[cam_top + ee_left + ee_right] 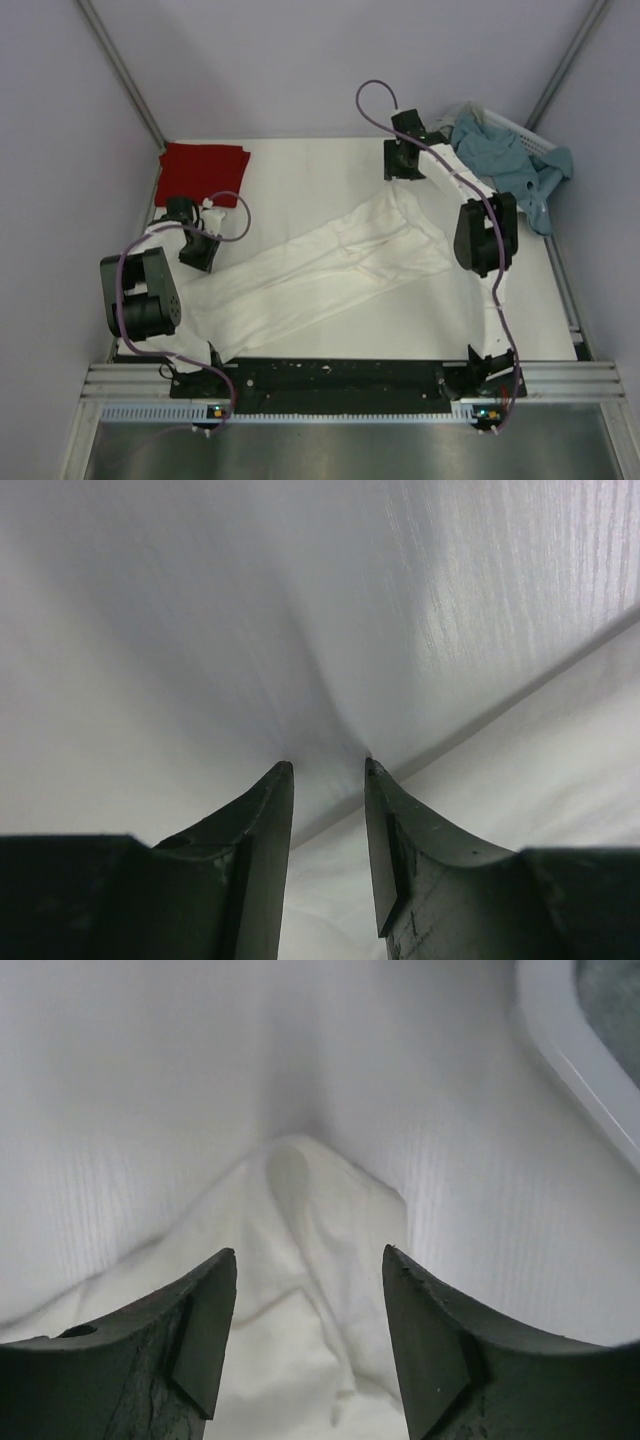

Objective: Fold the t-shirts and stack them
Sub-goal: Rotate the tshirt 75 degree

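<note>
red tee: dark red t-shirt [203, 172] is folded flat in the far-left corner of the table [330, 160]. It's just behind the left arm's wrist, not touching the other shirt afaict.

L grip: left gripper [197, 248] is down at the left end of the white cloth. In the wrist cam the jaws are only a narrow gap apart, w/ the tips against the fabric, which lies smooth by them. Can't tell if it's really pinching a fold or just resting there.

white tee: white t-shirt [330, 265] is stretched in a long diagonal band across the table, from near-left up to far-right. It's rumpled at the right end, and no narrower there than at the left. No print visible from here.

R grip: right gripper [403, 160] is at the far-right tip of the white tee. Jaws are spread wide, and a rounded corner of cloth lies loose between them, so nothing is held.

basket: white slotted basket [505, 120] sits in the far-right corner, just beside the R grip, w/ a blue-grey cloth [505, 158] heaped in it and spilling over the side.
</note>
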